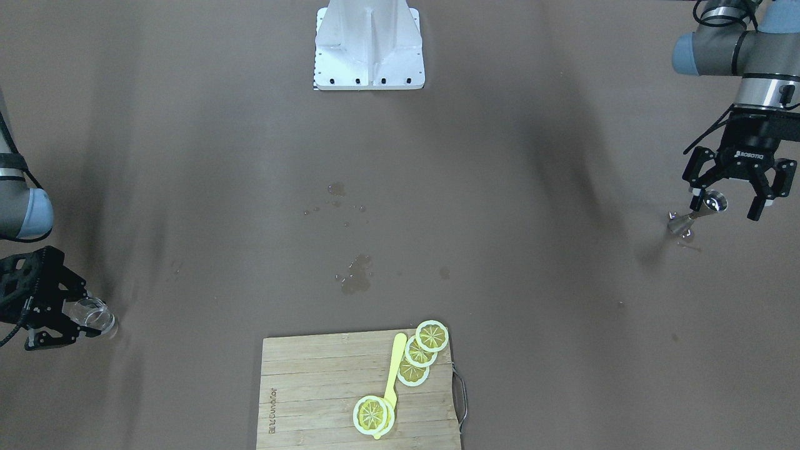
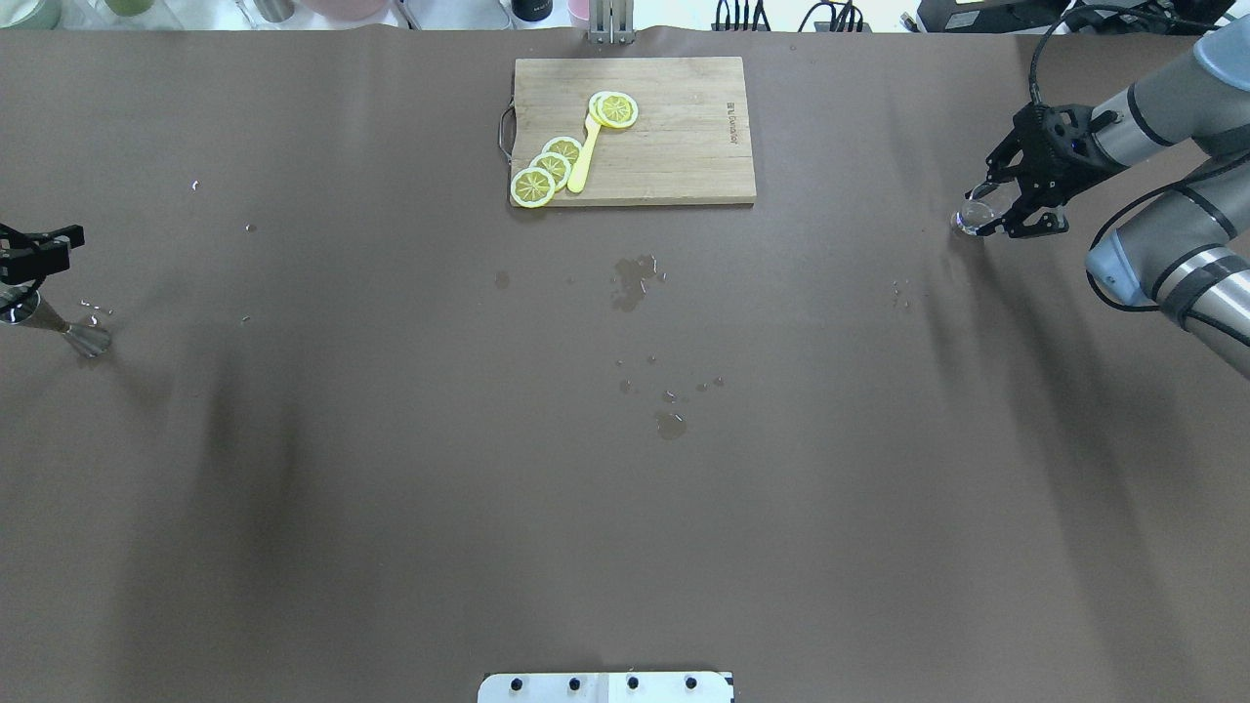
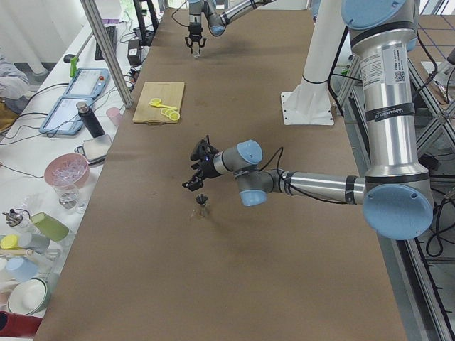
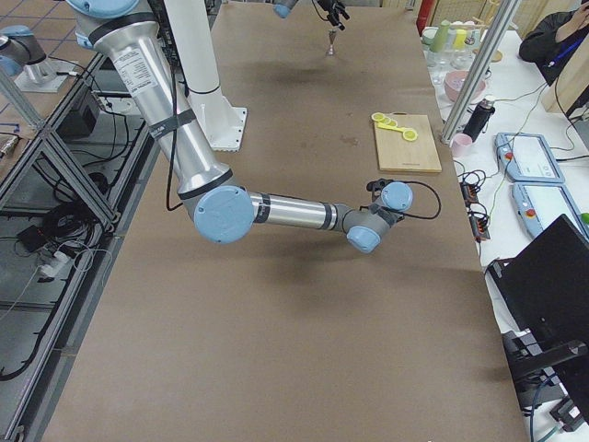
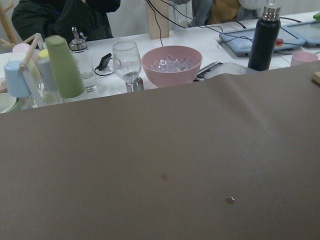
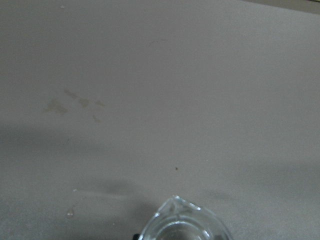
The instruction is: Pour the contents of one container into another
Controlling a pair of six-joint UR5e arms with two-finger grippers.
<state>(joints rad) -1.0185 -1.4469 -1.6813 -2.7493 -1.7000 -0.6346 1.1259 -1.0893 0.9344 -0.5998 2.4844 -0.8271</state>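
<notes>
The slim steel jigger (image 1: 705,209) stands on the brown table at the robot's far left, also seen in the overhead view (image 2: 61,329) and the left side view (image 3: 202,202). My left gripper (image 1: 728,205) points down over it, open, with the fingers above the jigger's top cup and not touching it. At the far right end is the small clear glass (image 1: 92,314), whose spouted rim (image 6: 182,227) shows in the right wrist view. My right gripper (image 1: 80,314) lies low, pointing mostly down, fingers against the glass's sides (image 2: 974,217).
A bamboo cutting board (image 2: 674,146) with lemon slices (image 2: 547,168) and a yellow knife sits at the far middle edge. Wet patches (image 2: 633,278) mark the centre. The robot base (image 1: 369,47) stands at the middle of the near edge. Beyond the far edge, toward the left, stand a pink bowl (image 5: 171,64), a wine glass and bottles.
</notes>
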